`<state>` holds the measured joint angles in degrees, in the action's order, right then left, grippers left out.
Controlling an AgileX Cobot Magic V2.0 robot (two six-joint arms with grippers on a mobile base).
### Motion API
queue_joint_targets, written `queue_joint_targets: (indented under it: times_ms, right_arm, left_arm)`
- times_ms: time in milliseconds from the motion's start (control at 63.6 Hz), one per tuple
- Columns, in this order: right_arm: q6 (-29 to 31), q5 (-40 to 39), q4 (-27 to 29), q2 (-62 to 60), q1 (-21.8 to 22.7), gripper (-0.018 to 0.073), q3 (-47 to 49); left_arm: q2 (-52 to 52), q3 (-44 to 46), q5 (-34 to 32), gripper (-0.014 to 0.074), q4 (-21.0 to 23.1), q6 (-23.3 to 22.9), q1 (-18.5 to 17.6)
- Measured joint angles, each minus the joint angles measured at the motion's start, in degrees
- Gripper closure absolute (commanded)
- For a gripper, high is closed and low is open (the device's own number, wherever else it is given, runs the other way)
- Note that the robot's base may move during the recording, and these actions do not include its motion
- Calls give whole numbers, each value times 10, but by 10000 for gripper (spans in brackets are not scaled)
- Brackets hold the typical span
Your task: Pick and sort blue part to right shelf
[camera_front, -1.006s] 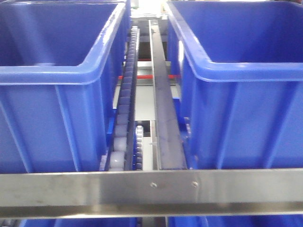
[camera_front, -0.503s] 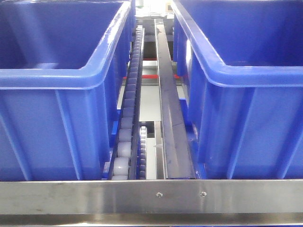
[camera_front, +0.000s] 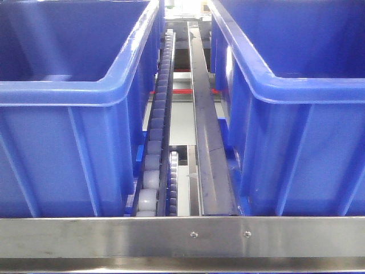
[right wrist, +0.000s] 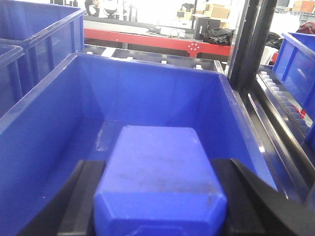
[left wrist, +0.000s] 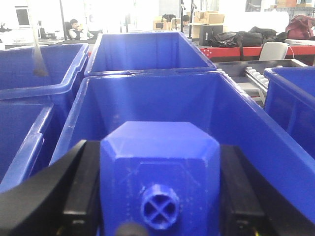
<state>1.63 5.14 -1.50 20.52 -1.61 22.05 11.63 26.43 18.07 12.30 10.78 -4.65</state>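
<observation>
Front view: steel bar point(camera_front: 114, 237) runs across the near edge. Behind it stand a left bin point(camera_front: 63, 148) and a right bin point(camera_front: 302, 148), with a roller track point(camera_front: 157, 125) and a dark rail point(camera_front: 208, 154) running back between them. The bin interiors are mostly cut off in this view. No arms show.

Left wrist: left gripper point(left wrist: 160, 194) is clamped on the blue part point(left wrist: 160, 162), with a black finger point(left wrist: 86, 191) pressed to each side. The part has sloped shoulders and a round cross-marked knob point(left wrist: 160, 207) facing the camera. It is held over the near end of a deep blue bin point(left wrist: 231, 113); only plain blue walls show inside. Another bin point(left wrist: 142, 51) sits behind it, and more lie to the left.

Right wrist: right gripper point(right wrist: 160, 206) grips a second blue block point(right wrist: 157, 172), fingers point(right wrist: 86, 196) tight on both flanks. Its cap end is hidden, so I cannot tell the type. It hangs over the near part of a bin point(right wrist: 147, 93) whose visible floor is plain blue. Roller tracks and a red bench lie beyond.
</observation>
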Motion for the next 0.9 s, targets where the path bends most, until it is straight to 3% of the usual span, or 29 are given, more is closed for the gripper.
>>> queue_joint_targets:
  times_ms: [738, 896]
  right_arm:
    - [0, -3, 0, 0, 0, 160, 0]
    - [0, 13, 0, 10, -3, 160, 17]
  left_arm:
    - [0, 0, 0, 188, 0, 0, 0]
    - [45, 7, 2, 188, 17, 0, -4]
